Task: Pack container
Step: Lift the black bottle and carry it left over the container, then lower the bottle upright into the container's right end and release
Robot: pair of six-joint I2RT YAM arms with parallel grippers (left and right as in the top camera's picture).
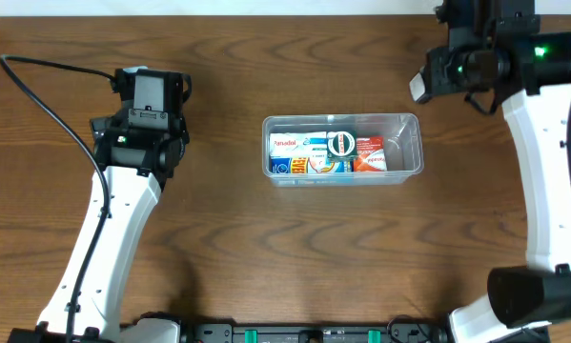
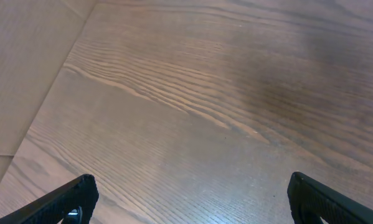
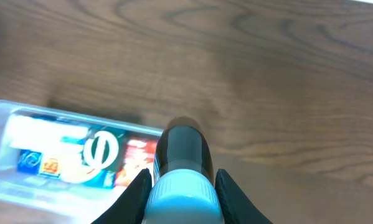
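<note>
The left gripper [image 2: 189, 202] is held wide open over the table [image 2: 192, 93], well apart from the container [image 1: 408, 145], seen mid-table with small boxes [image 1: 309, 152] inside. Beyond its right end, the right gripper [image 3: 183, 193] is clamped on a dark bottle [image 3: 182, 148]. The label is unreadable, and the container is cut off in the wrist view.

The left arm [image 1: 123, 205] reached over the desk's left, left jaws wide apart and empty; the right arm [image 1: 542, 143] stood far right, right jaws clamping a capped bottle [image 3: 181, 180].

Lighting even, moderately bright; soft shadows on the table [image 1: 218, 238]. Right wrist view blurred (worst on the near bottle [image 3: 181, 177]); left wrist wood grain reasonably sharp.
</note>
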